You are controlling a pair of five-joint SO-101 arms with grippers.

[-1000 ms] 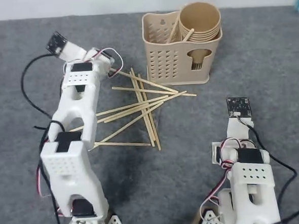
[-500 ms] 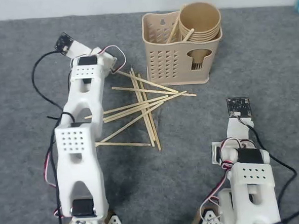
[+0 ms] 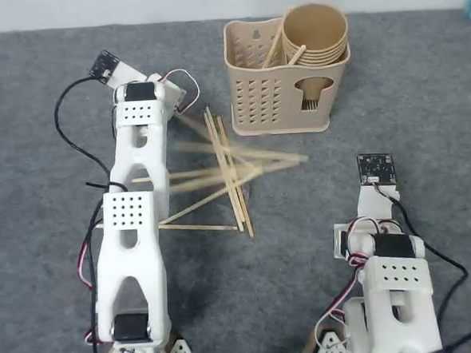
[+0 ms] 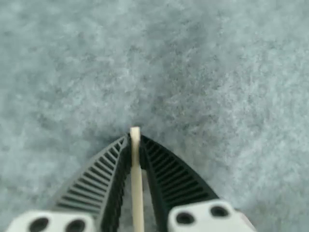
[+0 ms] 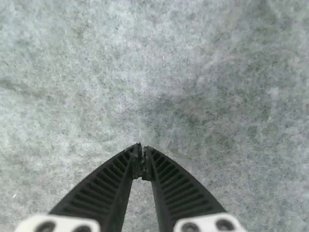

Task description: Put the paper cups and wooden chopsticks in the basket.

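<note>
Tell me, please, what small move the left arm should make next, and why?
Probably a lift: the left gripper is shut on a chopstick, and that stick seems to reach into the loose pile. Raising it first should free it before swinging toward the basket.

Table cover is grey felt-type cloth, fuzzy and totally matt. The wooden chopsticks look like pale bare wood with no varnish shine, same for the chopstick pinched in the left gripper. Basket is smooth beige plastic, dull finish. Paper cups are brown kraft-looking paper, matt. Left and right gripper are black ribbed plastic, and the 2 arms are white matt plastic.
</note>
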